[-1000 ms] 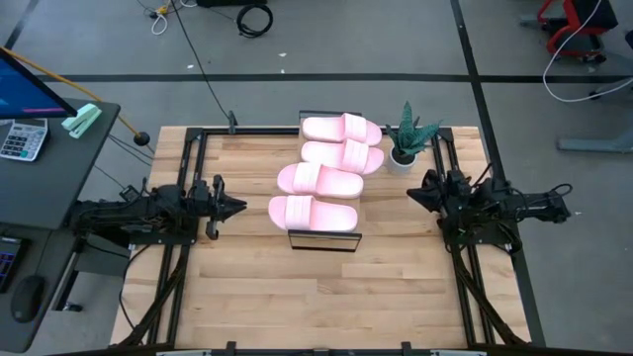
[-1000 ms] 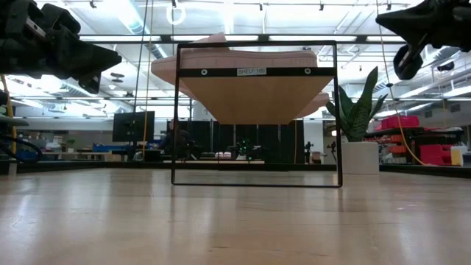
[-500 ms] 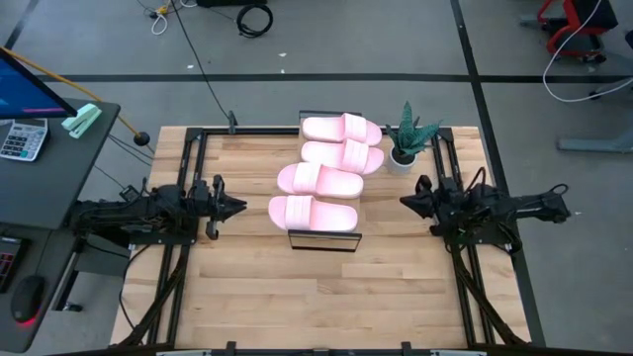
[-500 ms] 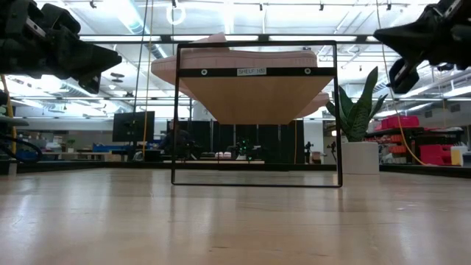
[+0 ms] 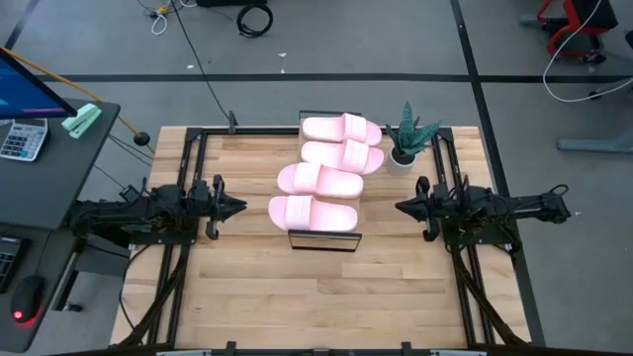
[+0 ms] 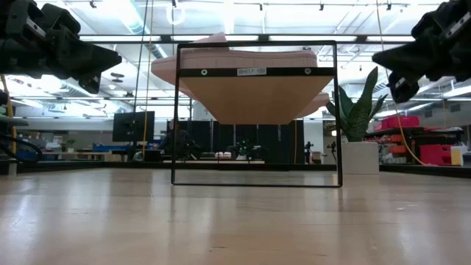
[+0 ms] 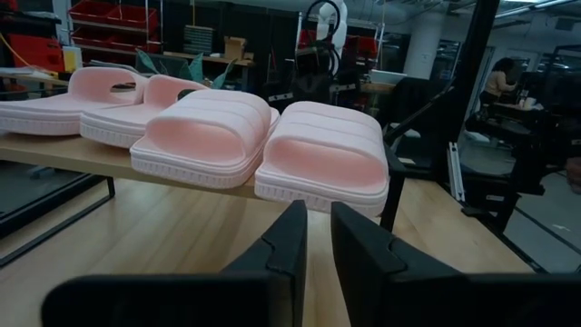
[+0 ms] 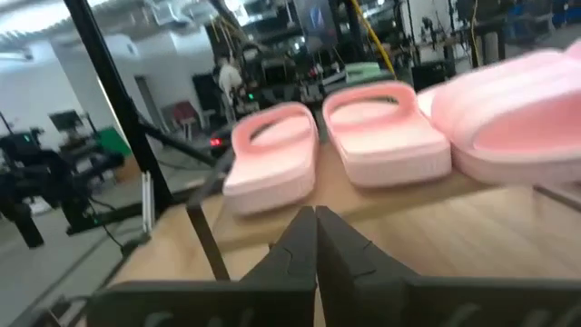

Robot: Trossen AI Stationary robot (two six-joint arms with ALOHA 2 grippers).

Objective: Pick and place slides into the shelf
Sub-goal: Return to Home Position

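Observation:
Four pale pink slides [image 5: 321, 179] lie side by side, soles down, on the light-wood shelf, whose black frame [image 5: 323, 242] stands on the table's middle. In the low view the shelf board [image 6: 256, 99] shows end-on with slides on top. My left gripper [image 5: 237, 206] hovers left of the shelf, empty, its fingers nearly together with a narrow slit [image 7: 318, 238], facing the nearest slide [image 7: 322, 159]. My right gripper [image 5: 400, 206] hovers right of the shelf, shut [image 8: 315, 222] and empty, facing the slides [image 8: 386, 132].
A small potted plant [image 5: 406, 143] stands in a white pot at the shelf's far right, close to my right arm. Black rails [image 5: 188, 168] run along both sides of the tabletop. A desk with a calculator [image 5: 22, 138] stands beyond the left edge.
My right gripper has gone toward the shelf, a little toward the table's near edge and down, staying shut. The slides and the shelf have not moved.

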